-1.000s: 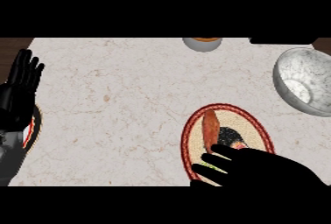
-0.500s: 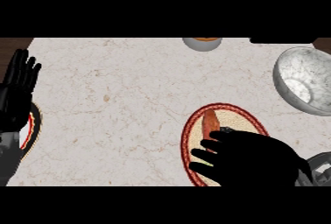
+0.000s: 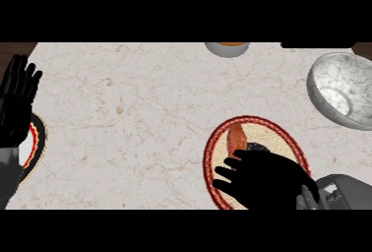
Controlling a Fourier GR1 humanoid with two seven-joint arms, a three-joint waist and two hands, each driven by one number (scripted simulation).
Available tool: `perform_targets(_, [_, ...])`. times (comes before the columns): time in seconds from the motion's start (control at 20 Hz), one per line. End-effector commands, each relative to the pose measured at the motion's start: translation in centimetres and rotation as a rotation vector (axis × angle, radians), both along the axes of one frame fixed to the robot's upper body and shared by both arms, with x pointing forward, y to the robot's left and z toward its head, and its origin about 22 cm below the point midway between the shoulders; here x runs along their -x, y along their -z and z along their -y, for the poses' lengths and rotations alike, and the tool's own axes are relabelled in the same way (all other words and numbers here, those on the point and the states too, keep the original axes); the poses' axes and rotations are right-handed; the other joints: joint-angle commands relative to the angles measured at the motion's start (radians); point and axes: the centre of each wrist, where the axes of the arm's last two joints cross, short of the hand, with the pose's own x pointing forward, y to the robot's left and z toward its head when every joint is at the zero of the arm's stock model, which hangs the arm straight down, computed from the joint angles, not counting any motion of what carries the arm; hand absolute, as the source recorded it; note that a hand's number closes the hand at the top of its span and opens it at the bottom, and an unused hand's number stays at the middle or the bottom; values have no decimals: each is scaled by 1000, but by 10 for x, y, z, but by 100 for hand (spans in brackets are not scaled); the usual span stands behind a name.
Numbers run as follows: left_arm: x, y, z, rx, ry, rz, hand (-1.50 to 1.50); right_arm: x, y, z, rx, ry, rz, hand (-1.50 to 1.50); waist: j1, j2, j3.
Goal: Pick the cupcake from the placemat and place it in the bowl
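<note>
The oval red-rimmed placemat (image 3: 287, 140) lies at the lower right of the counter. My right hand (image 3: 269, 182) hovers over its middle, palm down, fingers spread toward the left. The hand hides most of the cupcake (image 3: 256, 146); only a dark bit shows at the hand's upper edge. I see no finger curled round it. An orange-brown elongated piece (image 3: 234, 139) lies on the mat beside the cupcake. The grey marbled bowl (image 3: 328, 96) stands at the right edge, beyond the mat. My left hand (image 3: 17, 101) rests open at the left edge, fingers up.
A red-rimmed plate (image 3: 36, 142) sits at the left edge, partly under my left forearm. A small grey dish (image 3: 227, 48) with orange contents stands at the counter's far edge. Pale marble counter (image 3: 131, 113) stretches between the two hands.
My right hand has moved up from the lower edge over the placemat and now covers most of the cupcake. The left hand has stayed in place.
</note>
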Motion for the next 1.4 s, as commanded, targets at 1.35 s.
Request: perform_targets(1.35, [1,-1,4,-15,5,10,0,-38,114,19,79,-34,-15,-150,1,0,0])
